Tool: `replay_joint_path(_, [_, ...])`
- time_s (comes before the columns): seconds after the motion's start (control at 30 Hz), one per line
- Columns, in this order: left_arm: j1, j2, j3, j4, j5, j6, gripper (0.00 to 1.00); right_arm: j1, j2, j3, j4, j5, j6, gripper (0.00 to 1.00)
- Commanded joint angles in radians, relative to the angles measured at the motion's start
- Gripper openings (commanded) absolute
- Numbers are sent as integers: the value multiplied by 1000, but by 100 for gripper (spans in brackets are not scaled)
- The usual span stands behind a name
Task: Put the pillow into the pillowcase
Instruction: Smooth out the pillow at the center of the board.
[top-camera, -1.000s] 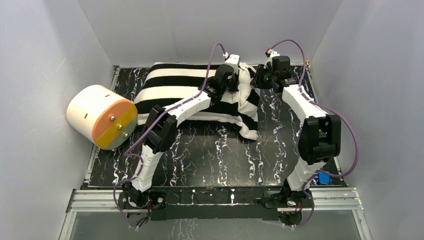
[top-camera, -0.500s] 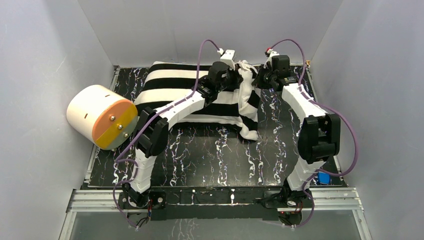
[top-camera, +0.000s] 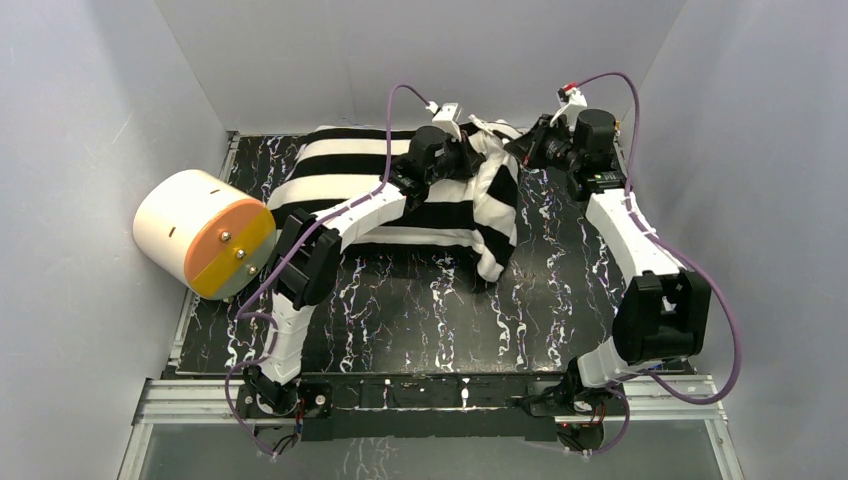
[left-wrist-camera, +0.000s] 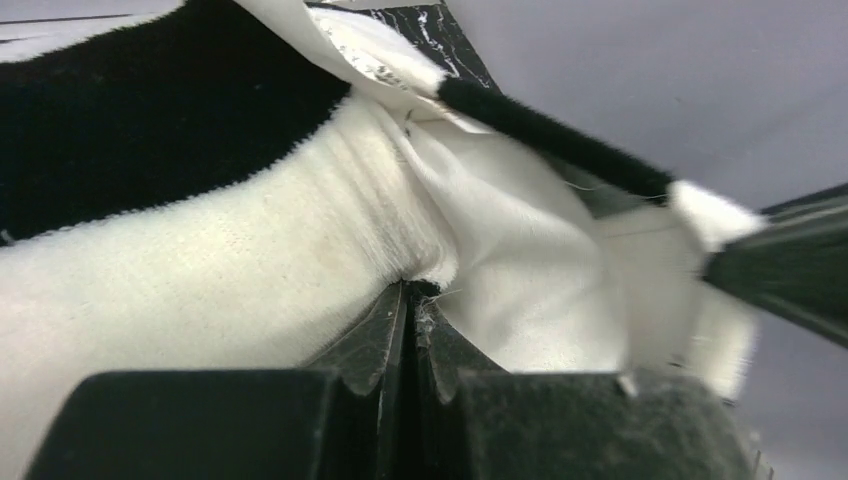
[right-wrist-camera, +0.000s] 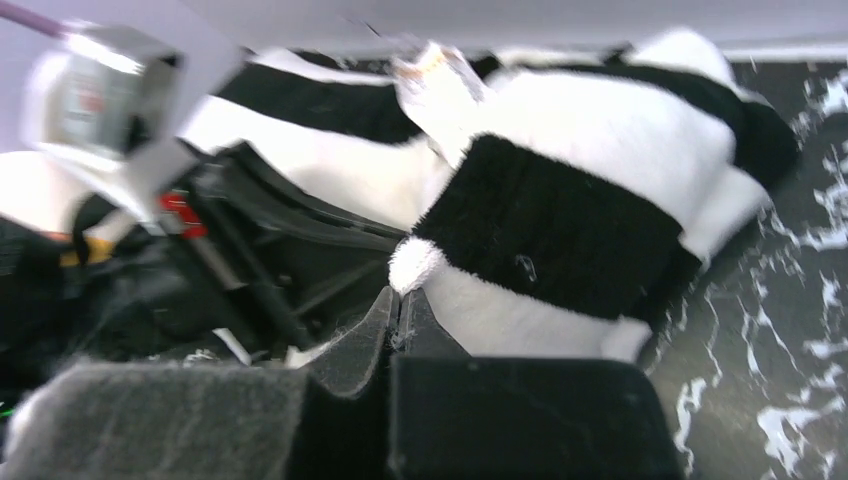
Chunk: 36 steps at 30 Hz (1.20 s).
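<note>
The black-and-white striped pillowcase (top-camera: 340, 180) lies plump along the back of the table, its open end to the right. My left gripper (top-camera: 470, 150) is shut on its white plush edge (left-wrist-camera: 300, 250) at that end. My right gripper (top-camera: 528, 150) is shut on a white tip of the same edge (right-wrist-camera: 415, 262). The black hem (left-wrist-camera: 550, 135) stretches taut between the two. The pillow is hidden inside. Smooth white cloth (left-wrist-camera: 520, 250) shows in the mouth, and I cannot tell whether it is pillow or lining.
A cream cylinder with an orange face (top-camera: 200, 232) lies at the left edge of the black marbled tabletop (top-camera: 420, 300). Grey walls close in on the back and both sides. A small blue object (top-camera: 648, 355) sits by the right arm's base.
Both grippers have shut on the pillowcase's open edge. The right arm has swung out to the right, drawing the hem taut. The left gripper has shifted slightly back and left.
</note>
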Motion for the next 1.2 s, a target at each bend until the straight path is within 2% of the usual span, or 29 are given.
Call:
replay_joint_path(0.0, [-26,13,33,11,68,-5,0,2,-112,-1,338,-203,131,0])
replay_joint_path(0.2, [-25,48,53,-35,50,9,0,0,-40,-67,543,-318,293,0])
replay_joint_path(0.33, [-24,15,-35,-11,40,-50,0,3,42,-118,540,-271,278,0])
replay_joint_path(0.43, [-16,-53,-80,38,64,-132,0,13,136,-211,613,-229,285,0])
replay_joint_path(0.57, [-16,-58,43,78,177,-220,0,66,282,-226,747,-251,345,0])
replay_joint_path(0.67, [-30,-1,141,75,241,-265,0,117,339,-205,759,-212,343,0])
replay_joint_path(0.8, [-66,17,143,118,279,-295,0,142,386,-217,813,-151,410,0])
replay_joint_path(0.93, [-101,11,181,130,281,-268,0,178,421,-173,705,-91,386,0])
replay_joint_path(1.03, [-107,-1,228,1,194,-146,0,185,409,-210,678,-55,387,0])
replay_joint_path(1.17, [-95,-16,221,-207,-100,58,0,170,300,-281,588,57,341,0])
